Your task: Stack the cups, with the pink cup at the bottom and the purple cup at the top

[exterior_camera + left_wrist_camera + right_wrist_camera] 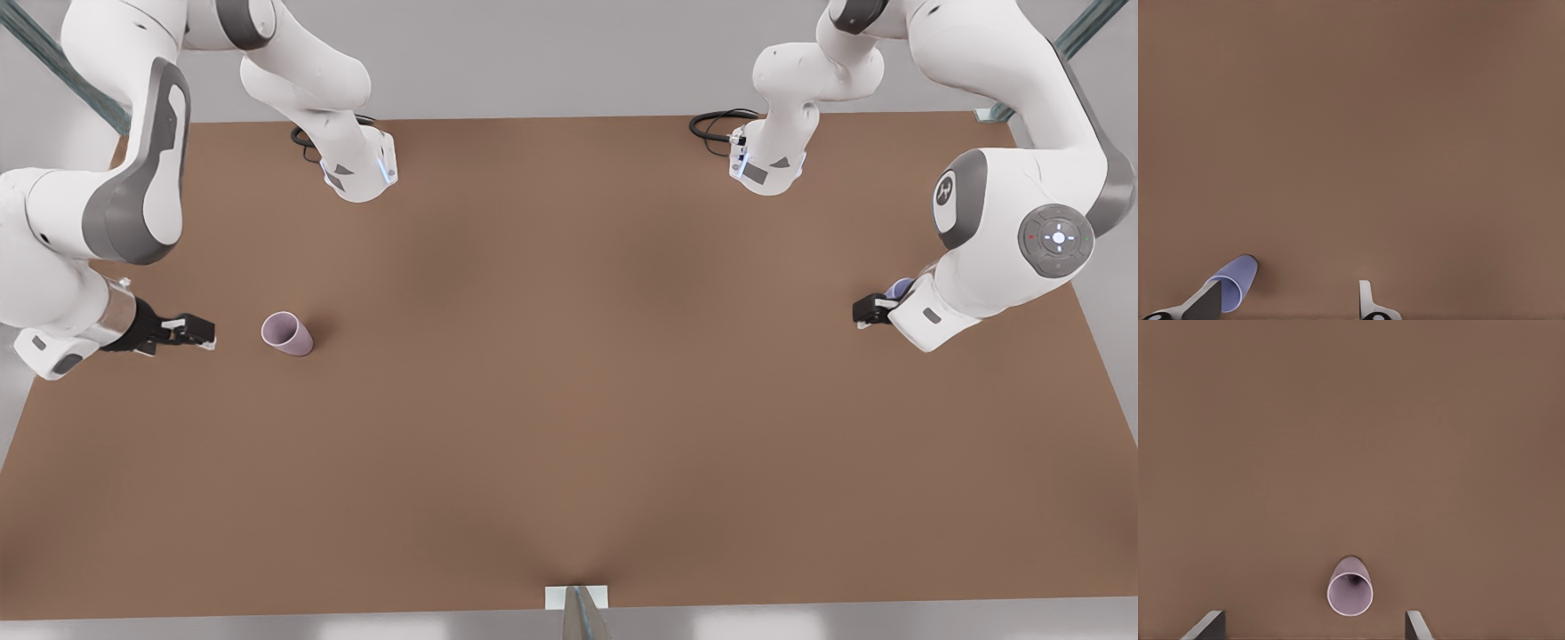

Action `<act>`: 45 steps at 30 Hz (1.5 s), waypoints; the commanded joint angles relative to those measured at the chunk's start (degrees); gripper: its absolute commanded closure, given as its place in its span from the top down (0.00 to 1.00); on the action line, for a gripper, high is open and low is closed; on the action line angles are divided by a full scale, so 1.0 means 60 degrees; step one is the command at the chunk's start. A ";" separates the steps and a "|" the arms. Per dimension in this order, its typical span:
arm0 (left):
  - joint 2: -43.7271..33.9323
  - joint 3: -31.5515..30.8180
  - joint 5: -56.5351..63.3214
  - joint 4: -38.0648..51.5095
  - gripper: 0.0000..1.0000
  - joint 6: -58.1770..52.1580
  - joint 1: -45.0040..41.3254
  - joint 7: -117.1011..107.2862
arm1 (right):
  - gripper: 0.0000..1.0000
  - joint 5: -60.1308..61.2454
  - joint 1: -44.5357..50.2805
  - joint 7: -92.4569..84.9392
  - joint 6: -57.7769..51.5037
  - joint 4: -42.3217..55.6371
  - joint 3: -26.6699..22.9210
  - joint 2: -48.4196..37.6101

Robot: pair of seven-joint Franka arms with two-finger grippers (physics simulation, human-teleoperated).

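Note:
The pink cup (287,333) stands upright on the brown table (569,400) at the front view's left, its mouth turned up. My right gripper is open and a short way off from the cup. In the right wrist view the pink cup (1350,587) lies ahead of the open right gripper (1311,628), mouth facing the camera. At the front view's right, the purple cup (900,288) peeks out behind my left gripper (867,311). In the left wrist view the purple cup (1235,283) stands upright against one finger of the open left gripper (1286,303).
Both arm bases stand at the table's back edge, with black cables (720,124) beside them. A small white bracket (576,597) sits at the middle of the front edge. Bare brown tabletop stretches between the two cups.

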 commanded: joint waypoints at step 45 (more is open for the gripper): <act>0.0271 -0.0001 0.0010 -0.0051 1.00 -0.0088 0.0015 0.0018 | 1.00 0.0640 -0.0280 -0.6014 0.8586 -0.9284 -0.1573 -0.0976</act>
